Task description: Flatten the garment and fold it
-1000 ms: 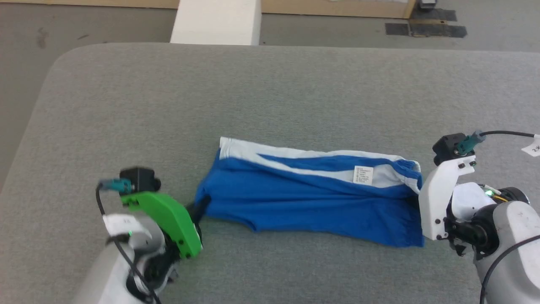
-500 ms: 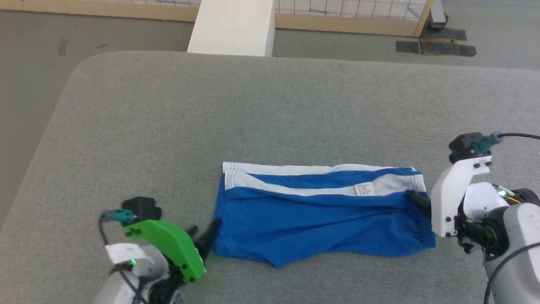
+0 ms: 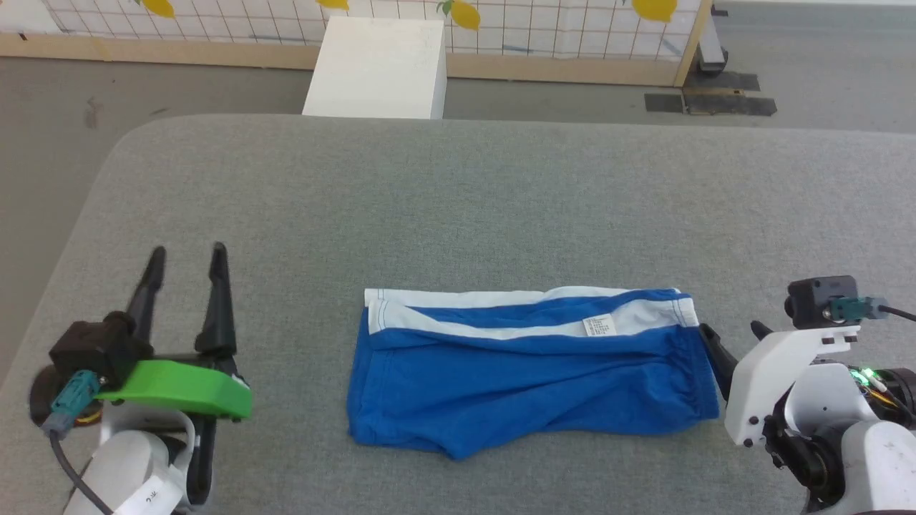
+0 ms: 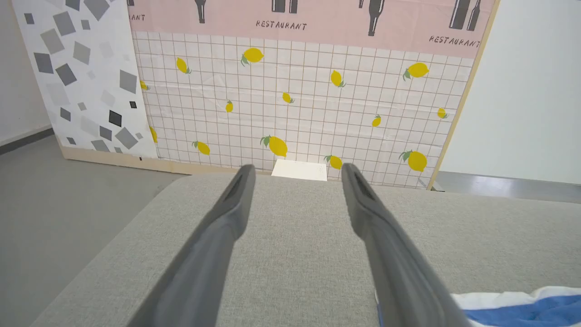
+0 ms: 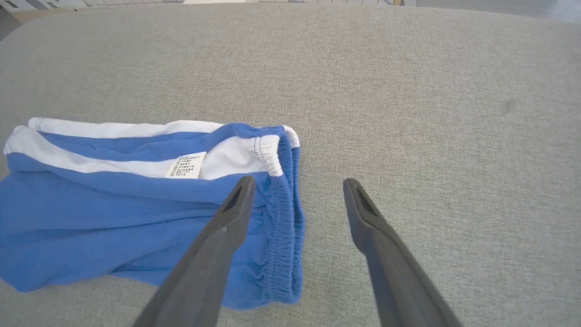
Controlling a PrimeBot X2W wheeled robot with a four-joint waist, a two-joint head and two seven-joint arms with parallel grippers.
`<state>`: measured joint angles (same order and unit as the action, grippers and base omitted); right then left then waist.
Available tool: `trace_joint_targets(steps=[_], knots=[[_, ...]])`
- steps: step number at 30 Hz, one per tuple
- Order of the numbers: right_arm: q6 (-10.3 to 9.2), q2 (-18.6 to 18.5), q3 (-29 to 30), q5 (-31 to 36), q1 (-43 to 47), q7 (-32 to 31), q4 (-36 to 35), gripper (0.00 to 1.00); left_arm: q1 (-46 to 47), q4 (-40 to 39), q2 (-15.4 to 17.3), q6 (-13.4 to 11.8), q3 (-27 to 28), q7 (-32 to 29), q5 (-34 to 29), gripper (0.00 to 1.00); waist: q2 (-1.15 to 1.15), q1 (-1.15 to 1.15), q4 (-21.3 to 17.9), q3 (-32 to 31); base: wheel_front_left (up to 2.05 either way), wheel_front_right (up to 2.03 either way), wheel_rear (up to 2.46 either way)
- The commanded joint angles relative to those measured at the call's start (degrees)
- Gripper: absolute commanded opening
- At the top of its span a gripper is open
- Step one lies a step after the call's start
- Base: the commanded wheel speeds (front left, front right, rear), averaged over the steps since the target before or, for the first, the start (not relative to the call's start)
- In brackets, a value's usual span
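The garment (image 3: 529,372) lies mid-table (image 3: 501,193), doubled lengthwise with its white tag (image 3: 600,325) facing up. The right end effector (image 3: 730,327) stands spread and empty at the elastic waistband (image 5: 283,236). The left end effector (image 3: 187,250), also spread and empty, sits well apart, probably leaving the fold undisturbed.

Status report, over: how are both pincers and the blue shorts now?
Left pincer open, apart from shorts. Right pincer open, at the waistband end, holding nothing. Shorts lie doubled on grey table, wrinkled. White box beyond table, not in the way.
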<state>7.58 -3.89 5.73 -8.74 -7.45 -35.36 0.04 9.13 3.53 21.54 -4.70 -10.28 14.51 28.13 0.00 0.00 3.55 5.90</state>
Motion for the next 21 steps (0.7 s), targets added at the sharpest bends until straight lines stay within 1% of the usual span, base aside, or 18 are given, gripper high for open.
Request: trace_joint_targets(steps=[1,4,7,12,15,17,21], knots=[[-0.09,0.5,-0.1,1.4,-0.1,-0.1,-0.3,1.0,0.2,-1.5,-0.7,0.1,1.4,0.4,-2.3,1.0,0.0,0.0,-0.1,0.7,0.0,0.0,0.0],[-0.09,0.8,-0.1,3.4,-1.7,-1.6,1.2,1.0,-1.1,-4.5,-3.3,0.7,4.9,0.5,-5.5,1.0,0.0,0.0,-0.1,1.8,0.0,0.0,0.0],[-0.09,1.0,-0.7,5.0,-4.6,-3.5,4.1,1.0,-2.4,-6.3,-5.7,2.4,7.5,0.5,-7.9,1.0,0.0,0.0,0.3,3.3,0.0,0.0,0.0],[-0.09,1.0,-2.3,7.2,-9.7,-6.8,10.0,1.0,-2.7,-7.3,-8.0,5.7,9.9,0.5,-11.9,1.0,0.0,0.0,1.0,5.5,0.0,0.0,0.0],[-0.09,1.0,-3.8,8.3,-11.8,-10.2,13.3,1.0,-2.3,-7.3,-9.5,7.5,11.6,0.5,-13.4,1.0,0.0,0.0,1.4,6.6,0.0,0.0,0.0],[-0.09,1.0,-4.0,9.4,-12.7,-12.0,14.9,1.0,-2.0,-7.2,-10.4,8.4,12.5,0.5,-14.2,1.0,0.0,0.0,1.7,7.0,0.0,0.0,0.0],[-0.09,1.0,-4.3,9.0,-13.1,-15.7,17.7,1.0,-1.5,-7.0,-12.1,9.9,14.0,0.5,-15.5,1.0,0.0,0.0,2.0,7.4,0.0,0.0,0.0]])
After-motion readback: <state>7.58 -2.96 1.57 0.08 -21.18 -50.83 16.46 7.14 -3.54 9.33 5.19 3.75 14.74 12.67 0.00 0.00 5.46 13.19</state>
